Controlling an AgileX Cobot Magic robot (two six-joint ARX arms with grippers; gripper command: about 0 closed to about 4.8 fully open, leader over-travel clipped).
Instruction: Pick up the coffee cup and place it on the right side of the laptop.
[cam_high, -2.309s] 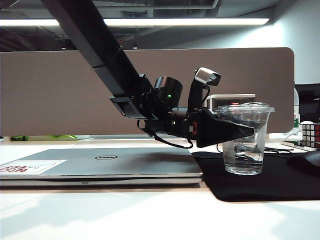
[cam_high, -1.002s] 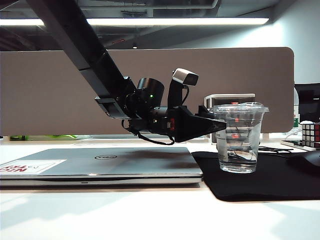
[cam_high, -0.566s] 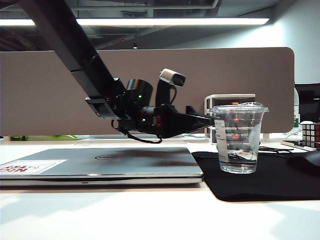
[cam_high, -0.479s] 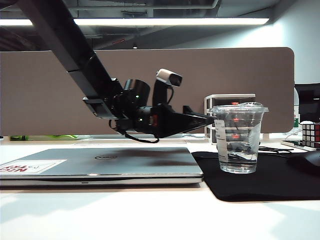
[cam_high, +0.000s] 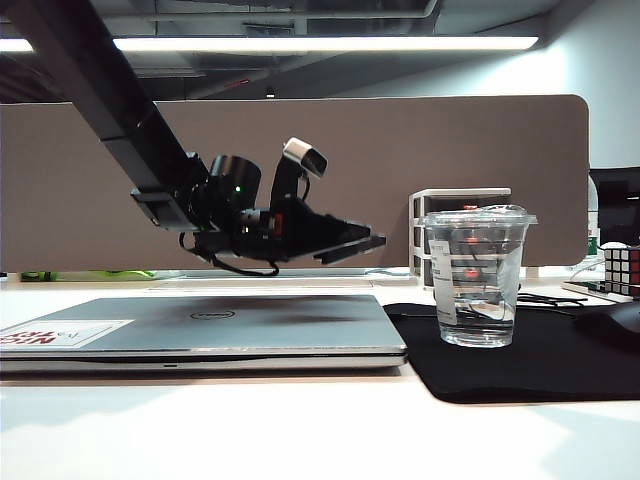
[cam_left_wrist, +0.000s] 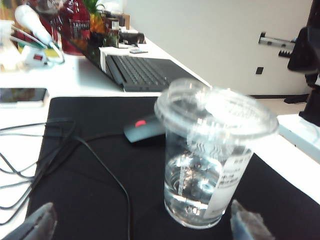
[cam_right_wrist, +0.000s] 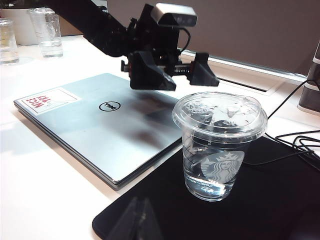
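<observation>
On the black mat (cam_high: 520, 375), to the right of the closed laptop (cam_high: 200, 330), the coffee cup (cam_high: 478, 277) stands upright with its lid on in the exterior view, while the left gripper (cam_high: 372, 240) hangs above the laptop's lid, apart from the cup. From the left wrist view, two fingertips (cam_left_wrist: 247, 226) flank the cup (cam_left_wrist: 212, 155) widely, released and touching nothing; a mouse (cam_left_wrist: 142, 131) lies behind it. From the right wrist view, the left gripper (cam_right_wrist: 182, 75) is spread over the laptop (cam_right_wrist: 100, 130) beside the cup (cam_right_wrist: 217, 145); the right gripper (cam_right_wrist: 137, 217) is only a dark blur, its fingers shut on nothing.
</observation>
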